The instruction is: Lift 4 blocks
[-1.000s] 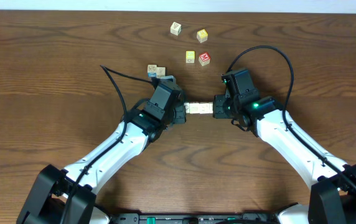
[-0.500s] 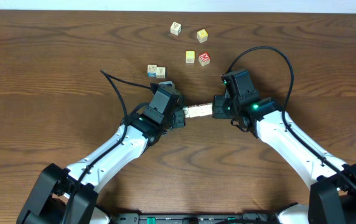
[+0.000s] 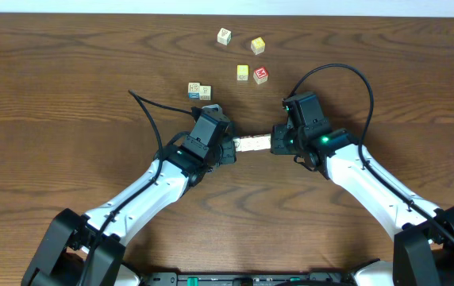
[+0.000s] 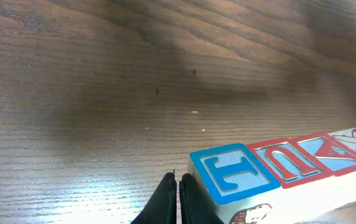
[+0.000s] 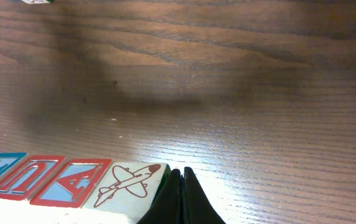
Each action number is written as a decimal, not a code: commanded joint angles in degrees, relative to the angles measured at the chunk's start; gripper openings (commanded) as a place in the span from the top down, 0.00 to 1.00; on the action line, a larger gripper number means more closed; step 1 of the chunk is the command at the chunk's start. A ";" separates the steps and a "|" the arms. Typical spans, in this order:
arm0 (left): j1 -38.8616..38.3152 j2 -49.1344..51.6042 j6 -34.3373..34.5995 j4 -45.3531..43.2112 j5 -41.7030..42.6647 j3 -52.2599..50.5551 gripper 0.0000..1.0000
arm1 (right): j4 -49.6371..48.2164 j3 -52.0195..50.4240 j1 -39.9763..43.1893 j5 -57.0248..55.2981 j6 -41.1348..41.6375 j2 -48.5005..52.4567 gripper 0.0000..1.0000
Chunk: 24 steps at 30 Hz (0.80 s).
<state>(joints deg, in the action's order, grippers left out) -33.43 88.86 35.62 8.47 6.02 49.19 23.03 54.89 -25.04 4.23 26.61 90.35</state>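
Row of four blocks (image 3: 252,143), faces T, U, A and an aeroplane uppermost, sits end to end near the table (image 3: 52,95) centre. It is squeezed between the left gripper (image 3: 228,148) and the right gripper (image 3: 274,141), each with its fingers pressed together. Other cubes (image 3: 243,73) sit toward the far edge.

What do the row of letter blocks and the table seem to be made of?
Row of four letter blocks: probably painted wood; pale matte sides, raised-looking blue and red letters. Table: dark wood or wood-look laminate, cannot tell which; streaked grain, faint sheen.
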 commanded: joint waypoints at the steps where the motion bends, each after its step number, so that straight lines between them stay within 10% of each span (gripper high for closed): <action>1: -3.93 -0.07 0.33 -3.89 14.12 1.49 0.93 | -2.05 0.11 -6.12 18.73 2.12 0.44 0.99; 24: -4.90 -0.07 1.16 -5.25 13.88 0.28 0.93 | -2.95 -0.44 -6.99 18.78 3.39 1.18 0.99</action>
<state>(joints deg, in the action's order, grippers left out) -33.52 88.90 36.21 7.51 5.58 48.12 21.96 54.52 -25.61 3.84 27.99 90.39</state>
